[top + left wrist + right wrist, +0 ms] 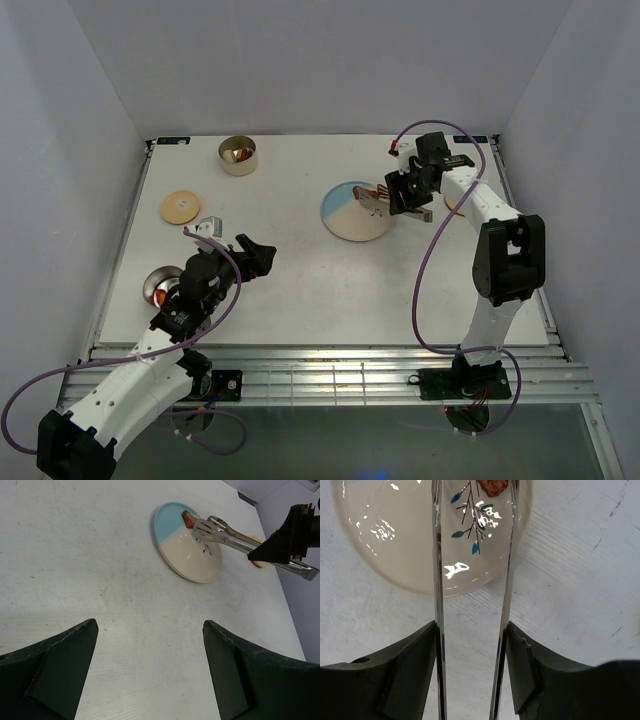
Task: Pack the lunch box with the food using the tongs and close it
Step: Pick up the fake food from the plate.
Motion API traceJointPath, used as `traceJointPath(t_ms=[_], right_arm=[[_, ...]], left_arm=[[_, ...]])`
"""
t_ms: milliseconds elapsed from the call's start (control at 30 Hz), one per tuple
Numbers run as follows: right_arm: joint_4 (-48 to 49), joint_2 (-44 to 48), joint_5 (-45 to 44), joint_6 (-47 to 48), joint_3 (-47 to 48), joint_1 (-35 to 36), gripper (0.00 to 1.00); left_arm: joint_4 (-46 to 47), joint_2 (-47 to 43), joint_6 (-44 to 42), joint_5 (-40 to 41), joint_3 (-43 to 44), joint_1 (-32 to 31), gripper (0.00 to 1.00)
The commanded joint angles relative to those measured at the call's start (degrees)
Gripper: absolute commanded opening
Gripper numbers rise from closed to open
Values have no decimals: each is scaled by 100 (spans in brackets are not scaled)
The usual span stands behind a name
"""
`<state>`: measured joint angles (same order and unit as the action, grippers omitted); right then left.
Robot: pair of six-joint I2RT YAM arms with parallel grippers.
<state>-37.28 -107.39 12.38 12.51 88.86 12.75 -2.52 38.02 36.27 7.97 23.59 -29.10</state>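
— While you are looking down from overhead, where are the tongs sitting?

— I am holding the tongs (373,202) in my right gripper (405,195) over the far right of the table (300,290). Their tips are reaching over the right edge of the plate (345,222), by a small brown piece (381,190). My left gripper (262,260) is hanging spread and empty over the near left. One steel tin (237,155) is standing at the far left with something reddish inside. A second tin (158,285) is peeking out beside my left arm, carrying orange bits. One wooden lid (180,207) is lying flat between them, and the other lid (452,203) is showing behind my right arm.

— And what is your left wrist showing?

— My left fingers (60,675) are standing wide apart with only bare table between them. Farther off, the plate (192,565) is lying flat and the brown piece (188,518) is resting on its blue part. The tongs (225,534) are pointing their slotted tips just beside it; whether they are touching, I cannot tell. My right gripper (285,542) is clamping their arms.

— And your right wrist?

— My right fingers (415,670) are pressing on the outsides of both arms of the tongs (437,580), pinching them with a gap between the arms. The plate (395,555) is lying beneath, and the brown piece (493,486) is showing at the top edge, between the arms.
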Motion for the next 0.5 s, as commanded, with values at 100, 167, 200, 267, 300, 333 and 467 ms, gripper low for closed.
traceJointPath(t_ms=[100,167,200,267,300,333,467], right_arm=[[203,-27,167,76,-132,-27,60],[247,16,273,85,-193,-19,60],[256,25,326,76,-228,-10,60],[204,26,361,67,-229,-10,60],[195,17,396,67,-237,-1,60],[194,8,423,76,-238,-1,60],[159,-36,441,58,-229,8,59]], left_arm=[[77,-58,-50,-23,14,-34,96],[85,-67,-59,-23,14,-34,96],[85,-67,-59,-23,5,-34,96],[85,-75,-59,-23,5,-34,96],[85,-75,-50,-23,5,-34,96],[85,-93,-50,-23,5,-34,96],[77,-102,-59,-23,-4,-34,96]])
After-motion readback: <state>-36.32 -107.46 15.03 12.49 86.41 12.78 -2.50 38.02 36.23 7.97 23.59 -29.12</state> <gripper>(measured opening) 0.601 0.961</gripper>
